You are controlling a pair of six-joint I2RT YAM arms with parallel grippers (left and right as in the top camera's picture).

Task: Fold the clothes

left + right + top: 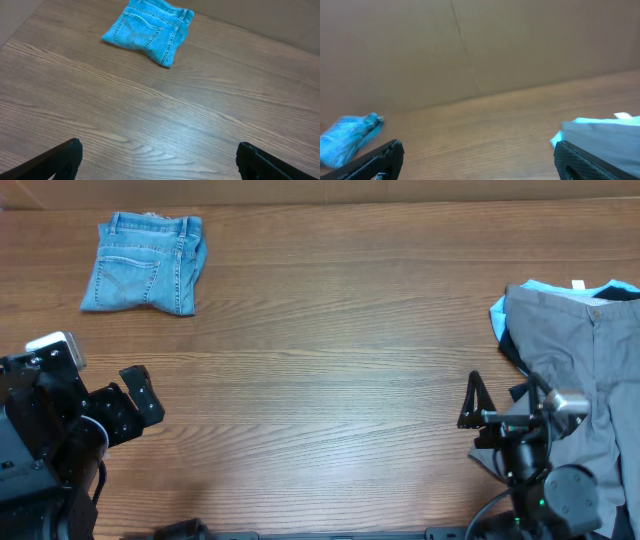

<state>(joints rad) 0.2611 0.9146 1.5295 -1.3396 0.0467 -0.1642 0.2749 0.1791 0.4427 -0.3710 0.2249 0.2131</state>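
A folded pair of light-blue denim jeans lies at the far left of the wooden table, back pocket up; it also shows in the left wrist view and at the left edge of the right wrist view. A pile with grey trousers on top, a pale-blue piece and a dark piece under them, lies at the right edge; it also shows in the right wrist view. My left gripper is open and empty, near of the jeans. My right gripper is open and empty at the pile's left edge.
A brown cardboard wall stands along the table's far edge. Bare wood lies between the jeans and the pile. The arm bases sit at the near edge, left and right of the middle.
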